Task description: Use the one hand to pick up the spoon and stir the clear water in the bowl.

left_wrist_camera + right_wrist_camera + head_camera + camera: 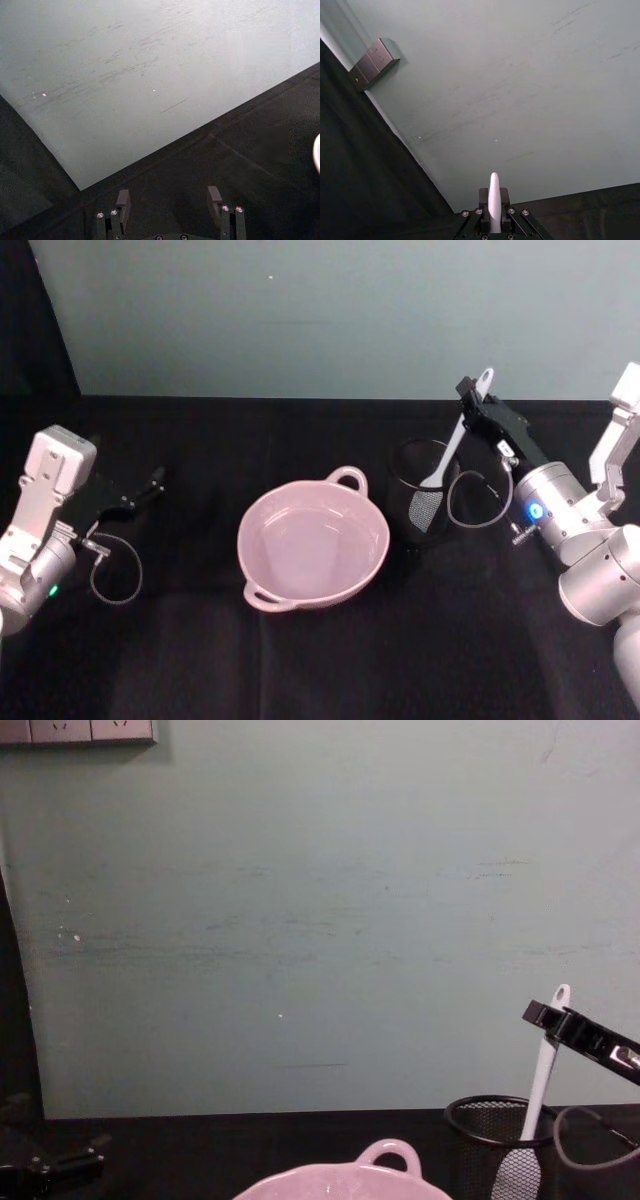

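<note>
One white spoon [452,445] — slim handle clamped by right gripper [470,392] — blade seemingly in mesh cup [430,502].

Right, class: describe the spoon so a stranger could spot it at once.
Start at the pink bowl mid-table; to its right stands a black mesh cup. The white spoon leans in it, handle pinched by the right gripper, the only white utensil there.
</note>
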